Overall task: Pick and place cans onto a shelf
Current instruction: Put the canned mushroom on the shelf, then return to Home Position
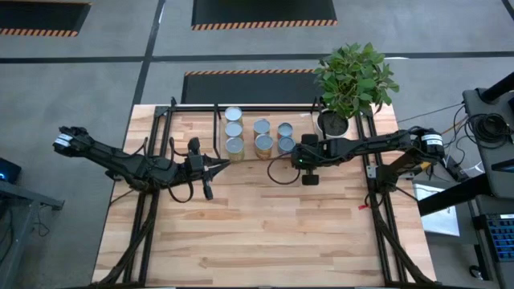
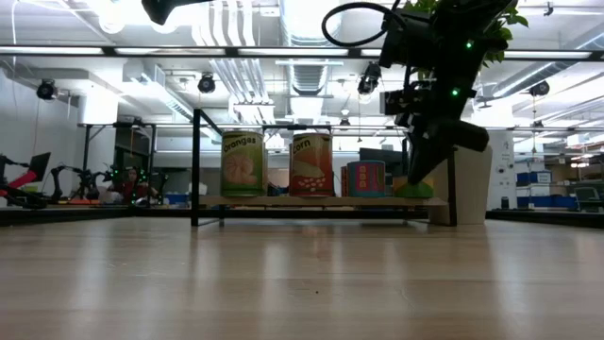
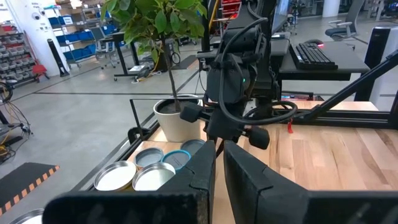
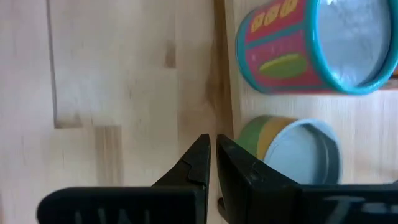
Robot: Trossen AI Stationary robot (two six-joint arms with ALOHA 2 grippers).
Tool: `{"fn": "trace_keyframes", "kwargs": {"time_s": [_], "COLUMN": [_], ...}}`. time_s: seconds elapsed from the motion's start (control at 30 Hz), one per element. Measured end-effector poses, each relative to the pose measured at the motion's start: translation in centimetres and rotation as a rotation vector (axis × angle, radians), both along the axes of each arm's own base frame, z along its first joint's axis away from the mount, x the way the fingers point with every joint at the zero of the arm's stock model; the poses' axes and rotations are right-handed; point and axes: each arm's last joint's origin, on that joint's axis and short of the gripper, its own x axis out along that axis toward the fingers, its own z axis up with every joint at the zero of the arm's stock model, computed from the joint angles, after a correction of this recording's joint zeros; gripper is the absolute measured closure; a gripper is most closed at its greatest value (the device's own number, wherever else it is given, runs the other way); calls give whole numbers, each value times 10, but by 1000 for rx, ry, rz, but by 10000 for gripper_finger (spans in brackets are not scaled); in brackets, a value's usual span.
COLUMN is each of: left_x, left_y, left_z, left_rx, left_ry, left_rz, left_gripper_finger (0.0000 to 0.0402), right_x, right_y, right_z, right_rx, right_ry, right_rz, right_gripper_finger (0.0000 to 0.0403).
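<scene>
With all the cans point(image 1: 259, 135) standing in rows on the shelf point(image 1: 265, 154) at the worktop's point(image 1: 265, 233) far edge, beside the potted plant point(image 1: 353, 80) at the far right corner, nothing held by either arm. Left end effector point(image 1: 218, 165) pinched together and empty, just in front of the shelf's left part. Right end effector point(image 4: 213, 163) likewise closed and empty, hovering by the shelf's front edge near the green-and-yellow can point(image 4: 292, 149).

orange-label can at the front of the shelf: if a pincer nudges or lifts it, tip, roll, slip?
The orange-label can stands upright on its flat base on the shelf, so it probably slides rather than tips under a low push. Its side is round and looks glossy: likely stiff but slippery to grip. Knocked over, it would probably roll.
</scene>
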Motion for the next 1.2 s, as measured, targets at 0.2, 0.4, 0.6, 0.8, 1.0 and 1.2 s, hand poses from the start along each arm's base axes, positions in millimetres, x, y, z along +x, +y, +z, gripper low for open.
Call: {"fn": "trace_keyframes", "kwargs": {"time_s": [0.2, 0.4, 0.6, 0.8, 1.0, 1.2], "left_x": [0, 0, 0, 0, 0, -3], "left_y": [0, 0, 0, 0, 0, -1], "left_z": [0, 0, 0, 0, 0, -3], "left_rx": [0, 0, 0, 0, 0, 36], "left_ry": [0, 0, 0, 0, 0, 50], "left_rz": [0, 0, 0, 0, 0, -13], "left_gripper_finger": [387, 387, 387, 387, 387, 387], "right_x": [-2, -3, -3, -2, -3, -3], "right_y": [-3, -7, -10, -11, -12, -2], "right_z": [0, 0, 0, 0, 0, 9], "right_rx": [-54, -57, -60, -63, -71, -52], "right_ry": [29, 28, 26, 22, 22, -48], "right_rz": [-17, -23, -27, -31, -39, -65], "right_gripper_finger": [385, 385, 385, 385, 385, 385]}}
